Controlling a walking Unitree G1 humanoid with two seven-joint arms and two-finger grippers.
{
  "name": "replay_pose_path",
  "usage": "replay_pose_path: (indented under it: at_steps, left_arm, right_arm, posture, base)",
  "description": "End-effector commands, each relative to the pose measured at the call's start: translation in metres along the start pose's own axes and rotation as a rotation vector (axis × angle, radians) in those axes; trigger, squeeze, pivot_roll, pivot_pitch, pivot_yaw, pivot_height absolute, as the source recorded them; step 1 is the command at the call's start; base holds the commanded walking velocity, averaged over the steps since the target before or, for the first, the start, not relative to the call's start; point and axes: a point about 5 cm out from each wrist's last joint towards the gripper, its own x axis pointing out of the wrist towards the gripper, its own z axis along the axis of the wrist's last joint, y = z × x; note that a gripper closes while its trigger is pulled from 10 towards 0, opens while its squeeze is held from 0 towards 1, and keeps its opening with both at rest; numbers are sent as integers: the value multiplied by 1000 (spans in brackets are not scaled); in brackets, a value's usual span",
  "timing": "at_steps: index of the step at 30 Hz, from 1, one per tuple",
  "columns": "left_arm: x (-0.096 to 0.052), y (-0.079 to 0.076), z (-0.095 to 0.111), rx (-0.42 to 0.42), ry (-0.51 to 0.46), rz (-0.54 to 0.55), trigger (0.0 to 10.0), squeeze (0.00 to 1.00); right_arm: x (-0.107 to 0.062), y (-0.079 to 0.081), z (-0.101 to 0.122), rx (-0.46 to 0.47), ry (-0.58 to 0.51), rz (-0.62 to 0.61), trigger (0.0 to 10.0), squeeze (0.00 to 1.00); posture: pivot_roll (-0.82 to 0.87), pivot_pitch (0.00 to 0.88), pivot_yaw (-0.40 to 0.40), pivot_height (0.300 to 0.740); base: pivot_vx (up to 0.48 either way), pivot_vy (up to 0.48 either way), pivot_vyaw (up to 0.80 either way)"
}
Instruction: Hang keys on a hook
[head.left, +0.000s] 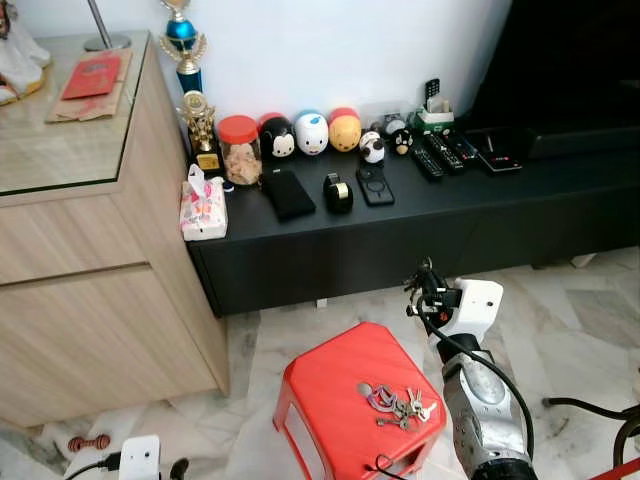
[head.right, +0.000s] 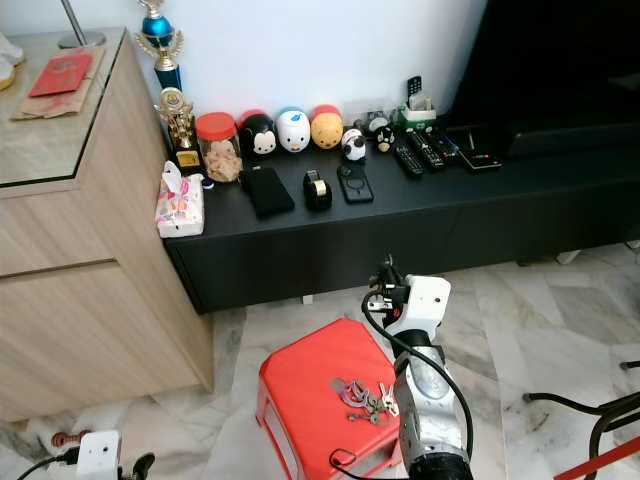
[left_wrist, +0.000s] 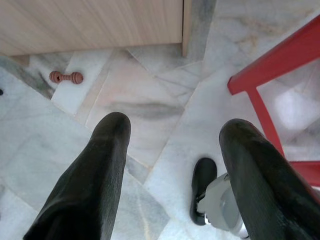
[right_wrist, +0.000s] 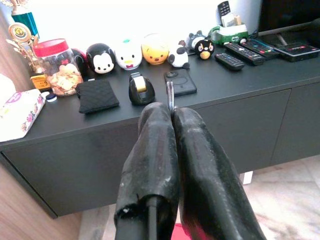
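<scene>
A bunch of keys (head.left: 400, 403) lies on the near right part of a red plastic stool (head.left: 330, 390). My right gripper (right_wrist: 171, 107) is raised above and just beyond the stool, pointing at the low black cabinet (head.left: 500, 200). Its fingers are pressed together, and a thin metal sliver (right_wrist: 170, 95) sticks out between the tips; I cannot tell what it is. My left gripper (left_wrist: 175, 127) hangs open low over the marble floor, left of the stool, with nothing between its fingers.
The black cabinet carries a red-lidded jar (head.left: 240, 150), round toy figures, a tape dispenser (head.left: 338, 192), a tissue pack (head.left: 203, 210) and remotes (head.left: 440, 155). A wooden cabinet (head.left: 90, 260) stands on the left. A small brown dumbbell toy (left_wrist: 66, 77) lies on the floor.
</scene>
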Motion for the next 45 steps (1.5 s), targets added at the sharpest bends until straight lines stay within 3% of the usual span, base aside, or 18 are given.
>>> replay_pose_path:
  at_steps: [1, 4, 13, 27, 45]
  left_arm:
    - [-3, 1, -9, 40, 38, -8, 10000, 0]
    - [-6, 0, -14, 82, 45, -29, 10000, 0]
    - [-5, 1, -13, 80, 49, -27, 10000, 0]
    - [-5, 6, -15, 106, 80, -37, 10000, 0]
    - [-6, 1, -24, 98, 149, -51, 10000, 0]
  right_arm:
    - [1, -4, 4, -6, -8, -21, 10000, 0]
    - [-2, -8, 1, -16, 9, -49, 10000, 0]
    - [-1, -12, 1, -17, 13, -73, 10000, 0]
    - [0, -4, 0, -26, 9, -80, 10000, 0]
    - [1, -21, 17, -58, -42, -139, 10000, 0]
  posture:
    - [3, 0, -25, 740]
    - [4, 0, -24, 740]
    - [1, 0, -17, 740]
    - [-5, 0, 3, 740]
    - [-40, 0, 7, 740]
  base:
    - [0, 0, 0]
    - [0, 0, 0]
    - [-250, 0, 0]
    - [-327, 0, 0]
    - [-263, 0, 0]
